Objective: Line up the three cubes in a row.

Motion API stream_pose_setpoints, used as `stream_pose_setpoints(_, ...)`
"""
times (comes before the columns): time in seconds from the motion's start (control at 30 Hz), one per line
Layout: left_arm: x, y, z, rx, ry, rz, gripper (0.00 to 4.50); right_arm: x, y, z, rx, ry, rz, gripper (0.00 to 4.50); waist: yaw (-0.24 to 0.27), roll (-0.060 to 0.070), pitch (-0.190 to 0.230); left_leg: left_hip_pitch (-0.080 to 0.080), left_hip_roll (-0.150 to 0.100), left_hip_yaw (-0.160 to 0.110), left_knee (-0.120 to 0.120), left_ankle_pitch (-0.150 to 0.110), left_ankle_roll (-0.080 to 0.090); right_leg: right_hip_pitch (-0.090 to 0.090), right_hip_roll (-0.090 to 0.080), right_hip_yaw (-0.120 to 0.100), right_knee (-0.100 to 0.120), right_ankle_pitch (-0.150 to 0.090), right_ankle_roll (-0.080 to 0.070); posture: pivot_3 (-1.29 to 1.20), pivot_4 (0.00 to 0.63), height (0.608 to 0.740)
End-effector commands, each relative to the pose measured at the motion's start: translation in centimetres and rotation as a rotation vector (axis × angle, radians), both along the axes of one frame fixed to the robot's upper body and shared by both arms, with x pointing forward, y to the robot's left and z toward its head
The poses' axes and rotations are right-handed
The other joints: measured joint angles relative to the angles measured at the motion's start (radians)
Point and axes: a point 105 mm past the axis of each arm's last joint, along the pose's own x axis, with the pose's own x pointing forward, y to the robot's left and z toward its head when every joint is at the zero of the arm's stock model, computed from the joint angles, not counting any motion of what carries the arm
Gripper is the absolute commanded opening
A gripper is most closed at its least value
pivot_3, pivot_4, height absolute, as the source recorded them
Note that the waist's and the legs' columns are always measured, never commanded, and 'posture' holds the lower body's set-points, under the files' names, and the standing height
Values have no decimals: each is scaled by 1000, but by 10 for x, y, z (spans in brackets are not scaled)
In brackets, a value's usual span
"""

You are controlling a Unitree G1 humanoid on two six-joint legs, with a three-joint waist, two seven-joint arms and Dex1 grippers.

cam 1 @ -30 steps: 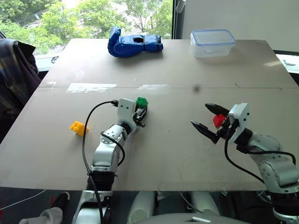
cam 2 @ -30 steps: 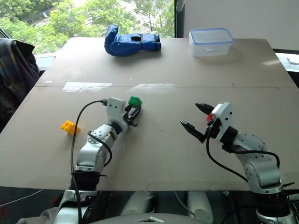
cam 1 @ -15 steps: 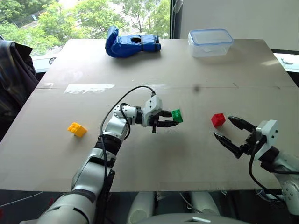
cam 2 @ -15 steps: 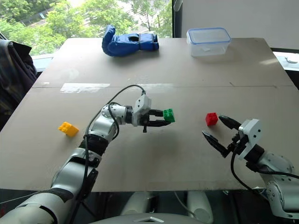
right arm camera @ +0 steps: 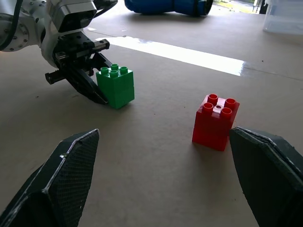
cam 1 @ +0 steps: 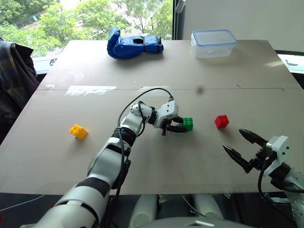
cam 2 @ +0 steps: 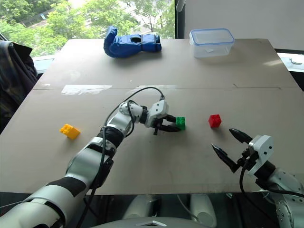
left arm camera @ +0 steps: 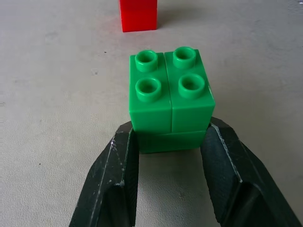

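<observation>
My left gripper [cam 1: 184, 125] is shut on the green cube [cam 1: 188, 123], its two black fingers [left arm camera: 118, 179] pinching the cube's lower half. The cube is upright, studs up, down at the table surface near the middle. A short gap to its right stands the red cube [cam 1: 221, 121], also upright and free [right arm camera: 215, 122]. The yellow cube [cam 1: 79, 131] lies far off on the left side of the table. My right gripper [cam 1: 232, 139] hovers open near the front right edge, nearer to me than the red cube, with nothing between its fingers.
A blue glove [cam 1: 135, 42] lies at the back of the table and a clear lidded box [cam 1: 215, 42] stands at the back right. A shiny strip of tape [cam 1: 92, 89] runs across the table's left middle. Dark clothing [cam 1: 14, 80] hangs beyond the left edge.
My left gripper has carried the green cube rightward and down to just left of the red cube. The right gripper has drawn back from the red cube toward the front right, still open.
</observation>
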Motion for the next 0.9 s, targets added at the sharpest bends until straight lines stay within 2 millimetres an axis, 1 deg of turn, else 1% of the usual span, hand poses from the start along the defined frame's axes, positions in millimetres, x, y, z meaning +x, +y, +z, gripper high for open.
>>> stream_pose_setpoints(0.03, 0, -3, -1, 9, -39, 15, 1483, 1, -2, 9, -11, -49, -8, 4500, 1, 0, 0, 0, 0, 0, 0, 0, 0, 0, 0, 0, 0, 0, 0, 0, 150, 740)
stream_pose_setpoints(0.3, -6, -9, -2, 8, -24, 7, 1483, 5, -2, 11, -9, -54, 6, 4500, 2, 0, 0, 0, 0, 0, 0, 0, 0, 0, 0, 0, 0, 0, 0, 0, 150, 740)
stream_pose_setpoints(0.53, -4, -11, -4, 9, -18, 57, 1483, 7, 1, 11, -7, -60, 12, 4500, 3, 0, 0, 0, 0, 0, 1, 0, 0, 0, 0, 0, 0, 0, 0, 0, 150, 740)
stream_pose_setpoints(0.8, -11, -10, -8, 12, 8, 27, 1483, 7, 1, 9, -7, -60, 10, 4500, 3, 0, 0, 0, 0, -1, 1, 0, 0, 1, 0, 0, 1, 0, 0, 0, 150, 740)
stream_pose_setpoints(0.87, -9, -10, -8, 15, -15, 36, 2336, 7, 1, 9, -8, -60, 10, 4500, 3, 0, 0, 0, 0, -1, 1, 0, 0, 1, 0, 0, 1, 0, 0, 0, 150, 740)
stream_pose_setpoints(0.9, -8, -10, -8, 15, -22, 38, 2649, 7, 1, 9, -9, -60, 10, 4500, 3, 0, 0, 0, 0, -1, 1, 0, 0, 1, 0, -1, 1, 0, 0, 0, 150, 740)
